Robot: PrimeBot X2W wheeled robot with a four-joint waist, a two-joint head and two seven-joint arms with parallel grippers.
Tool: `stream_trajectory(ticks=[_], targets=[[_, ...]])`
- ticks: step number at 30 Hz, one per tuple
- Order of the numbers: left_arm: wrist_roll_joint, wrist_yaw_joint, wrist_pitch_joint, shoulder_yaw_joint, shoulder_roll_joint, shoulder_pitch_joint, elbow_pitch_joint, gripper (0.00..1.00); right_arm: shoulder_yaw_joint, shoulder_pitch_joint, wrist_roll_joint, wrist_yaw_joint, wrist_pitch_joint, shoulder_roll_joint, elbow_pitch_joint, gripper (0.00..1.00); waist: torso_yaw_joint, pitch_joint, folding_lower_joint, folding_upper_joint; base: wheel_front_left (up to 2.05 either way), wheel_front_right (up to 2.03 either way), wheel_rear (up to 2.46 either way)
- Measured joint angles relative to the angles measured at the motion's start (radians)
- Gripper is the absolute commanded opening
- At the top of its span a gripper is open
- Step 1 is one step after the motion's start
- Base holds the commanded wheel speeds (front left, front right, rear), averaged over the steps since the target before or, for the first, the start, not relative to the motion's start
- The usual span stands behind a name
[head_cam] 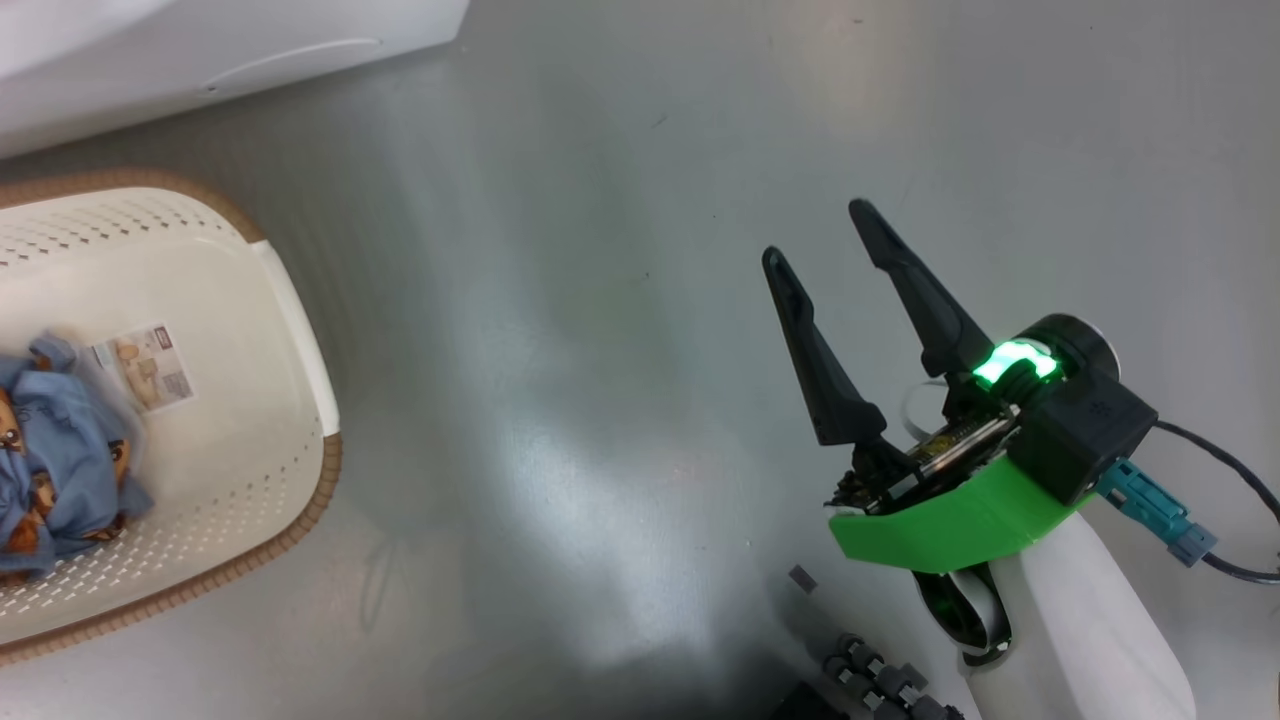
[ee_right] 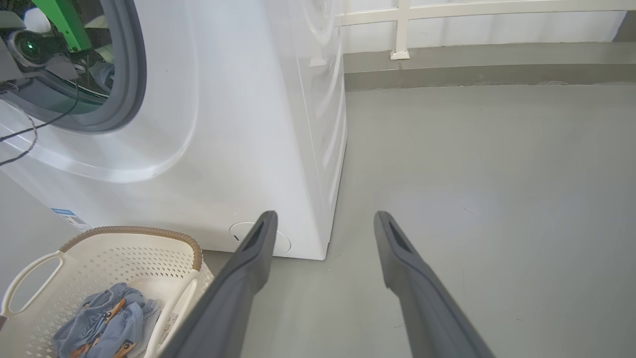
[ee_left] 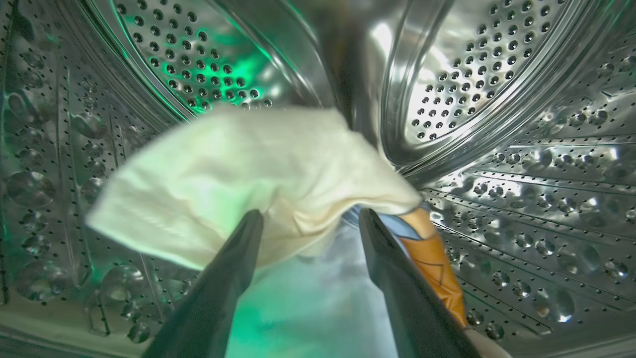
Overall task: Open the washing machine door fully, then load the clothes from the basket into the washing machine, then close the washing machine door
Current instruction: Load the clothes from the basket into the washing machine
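Observation:
Inside the washing machine's steel drum (ee_left: 521, 174), my left gripper (ee_left: 310, 219) is open. A blurred cream garment (ee_left: 238, 169) hangs loose just past its fingertips, above a pale blue piece (ee_left: 318, 298) and an orange bit (ee_left: 432, 258). The white washing machine (ee_right: 238, 124) stands with its grey gasket (ee_right: 131, 74) exposed; its door is out of view. The cream basket (head_cam: 300, 330) (ee_right: 149, 232) on the floor holds blue bear-print clothes (head_cam: 60, 450) (ee_right: 104, 318). Over bare floor to the right of the basket, my right gripper (head_cam: 818, 232) (ee_right: 324, 216) is open and holds nothing.
Grey floor stretches to the right of the machine as far as a low kerb and white railing (ee_right: 472, 69). The washer's lower front (head_cam: 200, 50) lies just beyond the basket. Dark parts of my base (head_cam: 880, 685) sit at the head view's bottom edge.

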Motion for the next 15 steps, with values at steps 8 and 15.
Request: stream_trajectory(ticks=[8, 15], targets=[[-0.009, -0.003, -0.091, -0.008, -0.022, 0.071, 0.000, 1.00, -0.014, -0.008, -0.001, 0.000, 0.000, 0.000, 0.004, 1.00, 0.013, -0.018, 0.0000, 0.0000, 0.00, 0.00, 0.00], [-0.030, -0.004, -0.186, -0.009, -0.060, 0.176, -0.021, 1.00, -0.032, -0.003, -0.014, 0.000, 0.000, 0.000, 0.008, 1.00, 0.033, -0.053, 0.0000, 0.0000, 0.00, 0.00, 0.00]])
